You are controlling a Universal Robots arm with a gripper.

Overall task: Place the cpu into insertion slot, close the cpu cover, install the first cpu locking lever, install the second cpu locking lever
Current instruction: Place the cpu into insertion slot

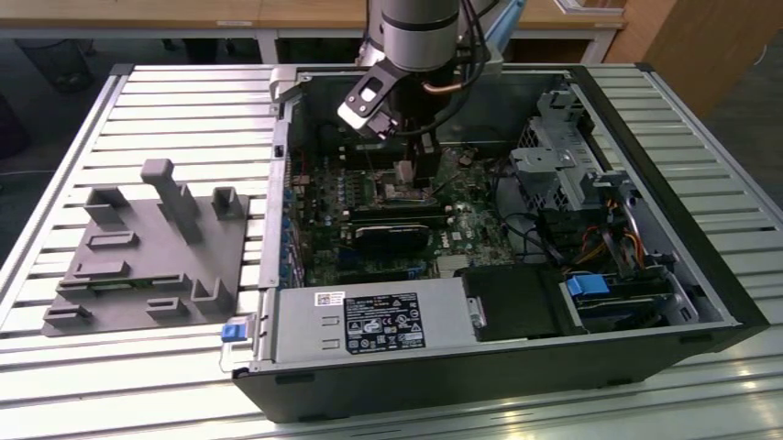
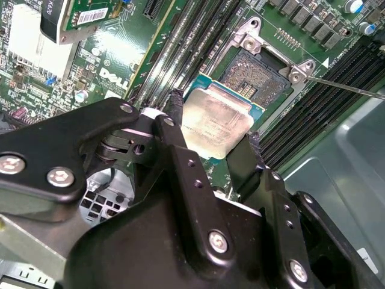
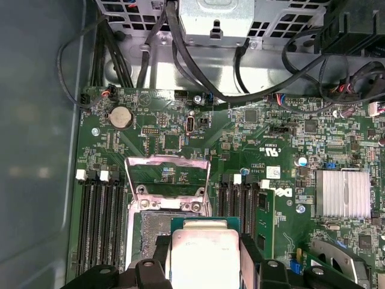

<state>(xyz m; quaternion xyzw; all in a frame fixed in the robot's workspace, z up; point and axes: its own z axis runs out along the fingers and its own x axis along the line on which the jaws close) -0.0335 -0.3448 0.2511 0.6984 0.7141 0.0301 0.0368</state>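
My gripper (image 2: 213, 123) is shut on the cpu (image 2: 216, 120), a pale silver square chip pinched by its edges between two black fingers (image 2: 174, 114). In both wrist views the chip hangs a little above the board, partly over one edge of the insertion slot (image 2: 255, 75), whose dark pin field lies bare. The first wrist view shows the cpu (image 3: 204, 256) in the gripper (image 3: 204, 247) at the near side of the slot (image 3: 153, 232), with the cpu cover (image 3: 168, 161) tilted up and open behind it. In the exterior view the gripper (image 1: 416, 170) reaches down into the computer case over the slot (image 1: 410, 191).
Long black memory slots (image 3: 99, 217) flank the socket on both sides. A thin wire lever (image 2: 346, 89) juts out beside it. Black cables (image 3: 240, 72) cross the board's far edge and a silver heatsink (image 3: 343, 192) sits nearby. A grey fixture (image 1: 147, 247) lies outside the case (image 1: 685, 229).
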